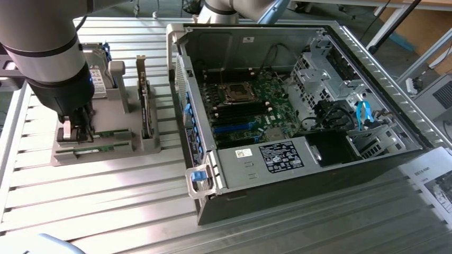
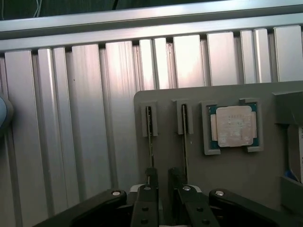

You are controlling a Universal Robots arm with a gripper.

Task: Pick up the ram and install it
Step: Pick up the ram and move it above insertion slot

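I see my fingers [image 2: 150, 198] spread and empty over the ram [image 2: 150, 137], standing on edge in its grey holder [image 2: 227, 179] near the desk [image 1: 106, 196] edge at the exterior view's left; light, stiff, fragile, I'd judge, best pinched across its flat faces

Table [image 1: 106, 190]: ribbed metal slats, pale and shiny, running under everything; the wrist view catches the same ribs close up
Exterior view's left: grey holder tray [image 1: 88, 157] sitting flat on the slats
Middle, and over to the exterior view's right: open computer case [image 1: 297, 203] lying on its side, open face up; near the tray, a strip of bare slats between them
Far edge, the exterior view's right: printed sheet [image 1: 432, 182] lying flat, close by the case
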